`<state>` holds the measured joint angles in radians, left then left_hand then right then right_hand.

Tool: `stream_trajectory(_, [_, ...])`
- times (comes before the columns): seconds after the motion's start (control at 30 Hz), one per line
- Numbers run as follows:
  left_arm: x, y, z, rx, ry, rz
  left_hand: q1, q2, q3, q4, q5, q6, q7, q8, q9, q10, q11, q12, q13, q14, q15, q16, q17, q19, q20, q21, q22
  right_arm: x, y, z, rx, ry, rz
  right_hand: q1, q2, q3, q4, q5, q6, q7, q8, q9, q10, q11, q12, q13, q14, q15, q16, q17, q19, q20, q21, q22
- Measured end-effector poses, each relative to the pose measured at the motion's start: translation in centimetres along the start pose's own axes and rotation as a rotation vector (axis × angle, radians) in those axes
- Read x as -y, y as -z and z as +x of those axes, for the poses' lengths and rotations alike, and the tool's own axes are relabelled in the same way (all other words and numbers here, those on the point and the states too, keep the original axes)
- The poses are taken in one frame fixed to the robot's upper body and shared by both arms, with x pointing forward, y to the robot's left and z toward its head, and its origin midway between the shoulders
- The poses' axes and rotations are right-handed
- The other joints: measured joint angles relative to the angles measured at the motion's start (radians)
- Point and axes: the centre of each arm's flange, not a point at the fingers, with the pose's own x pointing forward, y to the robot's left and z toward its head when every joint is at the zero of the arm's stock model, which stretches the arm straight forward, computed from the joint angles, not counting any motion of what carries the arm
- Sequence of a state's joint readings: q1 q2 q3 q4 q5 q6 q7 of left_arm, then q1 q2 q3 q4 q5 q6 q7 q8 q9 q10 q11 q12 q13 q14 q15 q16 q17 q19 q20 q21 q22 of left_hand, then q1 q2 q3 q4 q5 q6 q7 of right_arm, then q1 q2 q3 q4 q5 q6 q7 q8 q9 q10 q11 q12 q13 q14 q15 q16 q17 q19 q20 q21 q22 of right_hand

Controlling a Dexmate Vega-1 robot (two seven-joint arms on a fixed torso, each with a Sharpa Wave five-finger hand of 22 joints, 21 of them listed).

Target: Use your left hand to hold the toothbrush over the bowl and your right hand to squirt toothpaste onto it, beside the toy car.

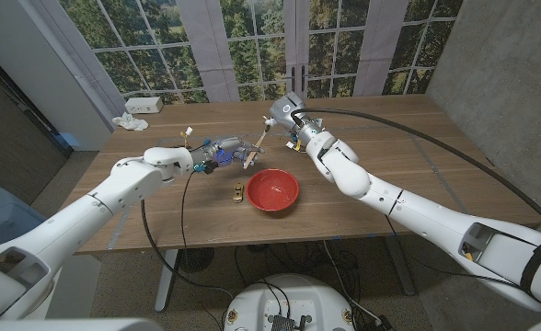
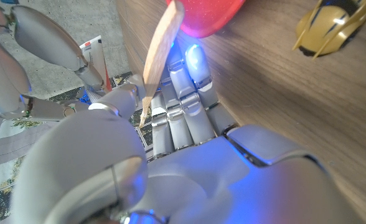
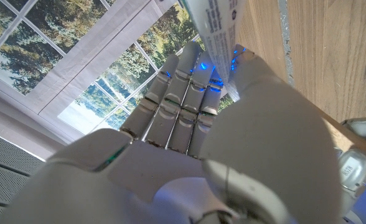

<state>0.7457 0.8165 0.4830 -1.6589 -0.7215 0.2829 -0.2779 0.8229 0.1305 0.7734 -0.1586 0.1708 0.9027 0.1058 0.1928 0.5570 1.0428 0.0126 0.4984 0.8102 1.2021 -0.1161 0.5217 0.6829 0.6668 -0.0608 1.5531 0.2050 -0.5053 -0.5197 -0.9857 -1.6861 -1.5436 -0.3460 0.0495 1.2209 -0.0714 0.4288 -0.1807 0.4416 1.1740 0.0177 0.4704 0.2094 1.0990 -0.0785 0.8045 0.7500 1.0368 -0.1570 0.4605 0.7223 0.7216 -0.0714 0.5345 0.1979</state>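
Red bowl (image 1: 272,190) sits on wooden table (image 1: 390,138), near front edge. Yellow toy car (image 1: 239,192) just beside bowl, on robot's left side. Left hand (image 1: 217,154) holds wooden toothbrush (image 1: 252,153), fingers curled around handle; brush tilted, a little back and left of bowl, not yet over it. Left wrist view: brush (image 2: 160,46) crosses fingers (image 2: 183,106), tip near bowl rim (image 2: 205,15). Right hand (image 1: 287,118) grips white toothpaste tube (image 3: 215,37), fingers (image 3: 177,106) pressed together, well behind bowl. White cloth (image 1: 131,120) at far left corner.
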Motion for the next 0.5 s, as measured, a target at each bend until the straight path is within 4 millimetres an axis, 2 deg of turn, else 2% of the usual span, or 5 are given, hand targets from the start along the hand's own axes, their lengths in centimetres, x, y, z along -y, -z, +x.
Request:
stream_trajectory(0.27, [0.06, -0.05, -0.01, 0.004, 0.003, 0.001, 0.0, 0.0, 0.0, 0.0, 0.0, 0.0, 0.0, 0.004, 0.001, 0.0, 0.0, 0.0, 0.0, 0.0, 0.0, 0.0, 0.001, 0.0, 0.0, 0.0, 0.0, -0.33, -0.11, 0.14, 0.002, -0.006, -0.009, 0.001, -0.001, 0.0, 0.0, 0.018, 0.0, 0.0, 0.0, 0.0, -0.001, -0.001, 0.0, 0.008, 0.0, 0.0, -0.01, 0.016, 0.0, 0.0, 0.007, 0.005])
stream_trajectory(0.33, [0.08, -0.02, -0.09, 0.004, 0.002, 0.0, 0.0, 0.0, 0.0, 0.0, 0.0, 0.0, 0.0, 0.004, 0.001, 0.0, 0.0, 0.0, 0.0, 0.0, 0.0, 0.0, 0.001, 0.0, 0.0, 0.0, 0.0, -0.41, -0.07, 0.16, 0.0, -0.008, -0.01, 0.0, -0.021, 0.0, 0.0, 0.027, 0.003, -0.003, -0.004, 0.01, -0.002, -0.003, 0.0, 0.009, 0.0, 0.0, -0.013, 0.019, 0.0, 0.0, 0.011, 0.005])
stream_trajectory(0.37, [0.08, 0.01, -0.15, 0.004, 0.001, 0.0, 0.0, 0.0, 0.0, 0.0, 0.0, 0.0, 0.0, 0.004, 0.002, 0.0, 0.0, 0.0, 0.001, 0.0, 0.0, 0.0, 0.001, 0.0, 0.0, 0.0, 0.0, -0.46, -0.03, 0.17, -0.002, -0.009, -0.011, 0.0, -0.021, 0.0, 0.0, 0.027, 0.01, -0.007, -0.007, 0.01, 0.005, -0.013, 0.0, 0.008, 0.006, -0.006, -0.013, 0.021, 0.0, 0.0, 0.014, 0.005])
stream_trajectory(0.5, [0.08, -0.01, -0.31, 0.005, -0.004, -0.001, 0.0, 0.0, -0.001, 0.001, -0.001, 0.0, 0.0, 0.004, 0.002, 0.0, 0.0, 0.0, 0.001, 0.0, 0.0, -0.001, 0.001, 0.0, 0.0, 0.0, 0.0, -0.67, 0.09, 0.17, -0.011, -0.012, -0.012, 0.0, -0.021, 0.0, 0.0, 0.027, 0.01, -0.007, -0.008, 0.012, 0.005, -0.013, 0.0, 0.005, 0.006, -0.006, -0.016, 0.026, -0.007, -0.002, 0.015, 0.005])
